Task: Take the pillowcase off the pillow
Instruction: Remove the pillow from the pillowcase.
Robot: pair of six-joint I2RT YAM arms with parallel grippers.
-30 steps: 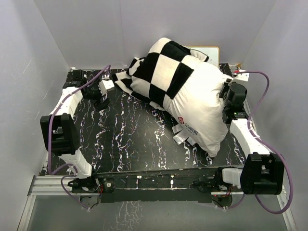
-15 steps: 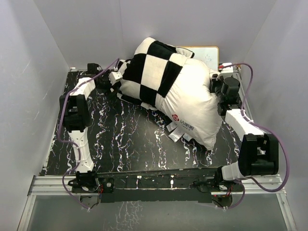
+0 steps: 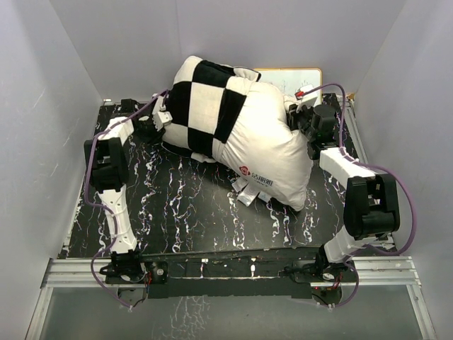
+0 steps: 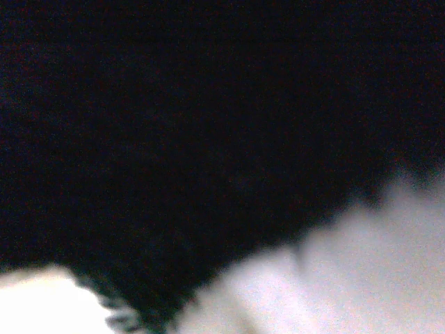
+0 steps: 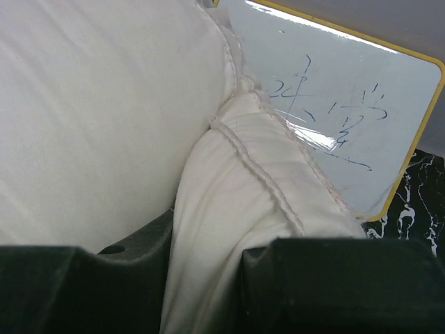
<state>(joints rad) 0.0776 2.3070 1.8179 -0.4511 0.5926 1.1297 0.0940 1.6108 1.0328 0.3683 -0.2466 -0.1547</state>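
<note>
**Checkered cover sits on the far end of the pillow; right claw pinches a white corner**

We see the pillowcase [image 3: 205, 103], black and cream squares, wrapped over the pillow's end that points to 11 o'clock. The pillow [image 3: 272, 145] lies across the far half of the table [image 3: 177, 205]. Its bare white half runs out toward 5 o'clock, showing a red logo [image 3: 245, 171] and white tags [image 3: 248, 195] at its near edge.

At 9 o'clock of the bundle the left gripper [image 3: 161, 120] sits against the edge of the pillowcase. Its wrist view is filled with blurred black and pale plush, and we cannot tell whether its jaws are wide, narrow or gripping.

At 3 o'clock of the pillow the right gripper [image 5: 208, 275] is closed narrowly on a seamed white corner of the pillow, which bulges up between its dark fingers [image 5: 334, 285].

Behind the pillow, at 12 o'clock, a whiteboard [image 5: 341, 97] with a yellow rim and scribbled marks stands beside that corner.
</note>
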